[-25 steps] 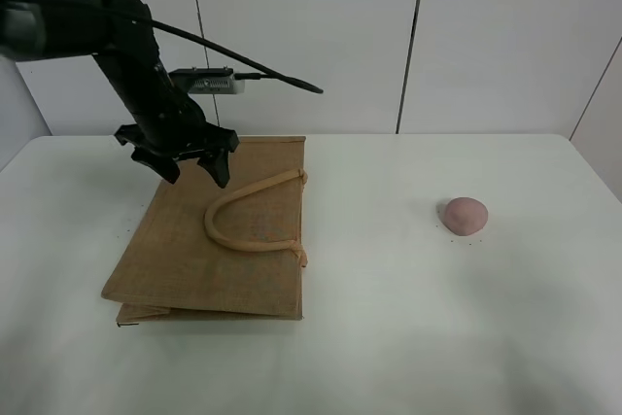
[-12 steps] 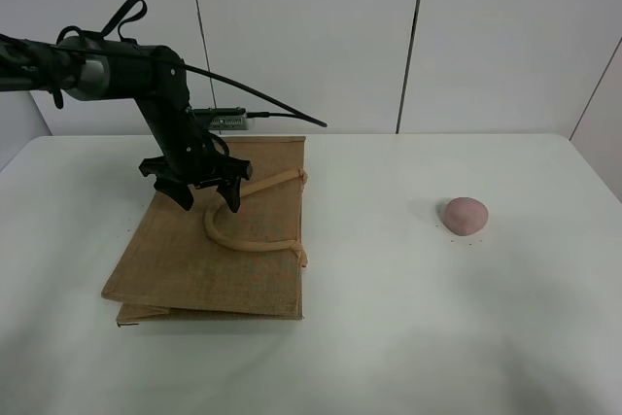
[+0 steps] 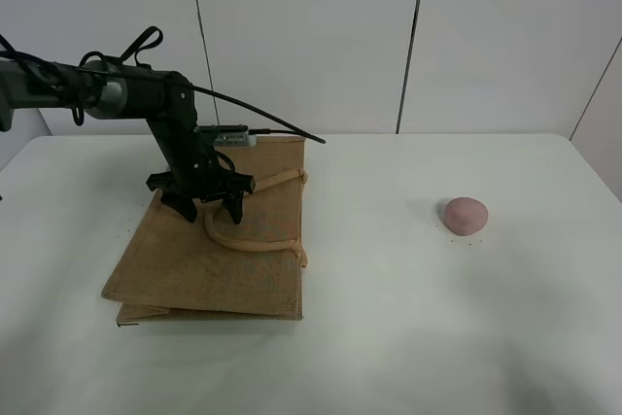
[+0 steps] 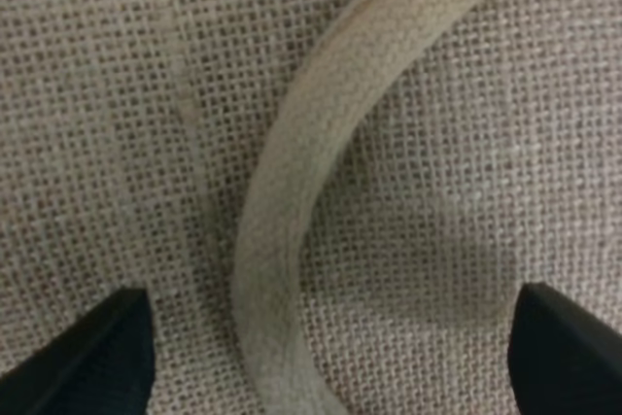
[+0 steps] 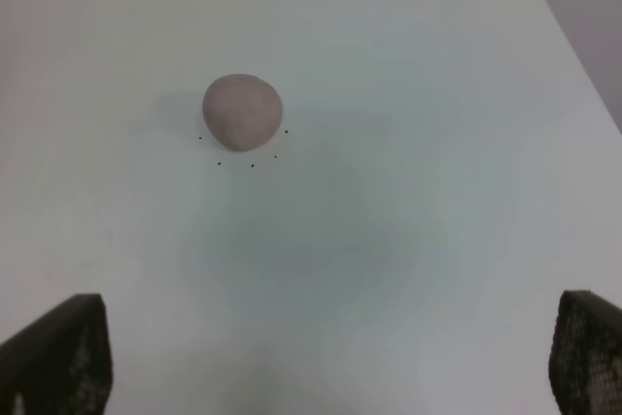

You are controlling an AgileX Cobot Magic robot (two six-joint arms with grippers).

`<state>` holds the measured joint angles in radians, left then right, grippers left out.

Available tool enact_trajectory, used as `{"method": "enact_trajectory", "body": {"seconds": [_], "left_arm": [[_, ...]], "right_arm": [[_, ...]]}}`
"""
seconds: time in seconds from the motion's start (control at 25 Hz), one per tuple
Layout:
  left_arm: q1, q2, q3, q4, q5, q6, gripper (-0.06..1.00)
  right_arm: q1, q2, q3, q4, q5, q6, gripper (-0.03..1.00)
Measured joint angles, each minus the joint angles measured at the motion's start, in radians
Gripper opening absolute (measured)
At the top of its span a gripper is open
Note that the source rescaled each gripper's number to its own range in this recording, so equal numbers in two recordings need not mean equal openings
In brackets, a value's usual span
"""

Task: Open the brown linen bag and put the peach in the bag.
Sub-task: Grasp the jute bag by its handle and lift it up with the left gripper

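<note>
White tabletop (image 3: 389,357) is stretching out beneath plain wall panels, and the left gripper (image 3: 209,213) is hovering low over the brown linen bag (image 3: 185,269), jaws spread wide, straddling the beige handle (image 3: 248,242). I can't tell if the tips are touching the fabric. The bag is lying flat and closed at the table's 9 o'clock side. The peach (image 3: 465,214) is sitting at 3 o'clock from that gripper, well apart. The right gripper (image 5: 321,366) is hanging high, well back from the peach, jaws wide, holding nothing.
</note>
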<state>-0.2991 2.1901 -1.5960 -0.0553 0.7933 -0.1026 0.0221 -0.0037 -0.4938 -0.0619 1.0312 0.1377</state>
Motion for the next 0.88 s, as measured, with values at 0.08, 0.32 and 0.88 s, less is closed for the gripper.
{"method": "enact_trajectory", "body": {"seconds": [0.08, 0.32, 0.88], "left_arm": [[0.0, 0.007, 0.0, 0.001, -0.008, 0.0, 1.0], [0.0, 0.032, -0.003, 0.001, -0.018, 0.0, 1.0], [0.002, 0.033, -0.006, 0.008, 0.017, 0.01, 0.0]], "right_arm": [[0.0, 0.0, 0.0, 0.0, 0.0, 0.0, 1.0], [0.0, 0.0, 0.0, 0.001, 0.0, 0.0, 1.0], [0.0, 0.0, 0.0, 0.001, 0.0, 0.0, 1.0]]}}
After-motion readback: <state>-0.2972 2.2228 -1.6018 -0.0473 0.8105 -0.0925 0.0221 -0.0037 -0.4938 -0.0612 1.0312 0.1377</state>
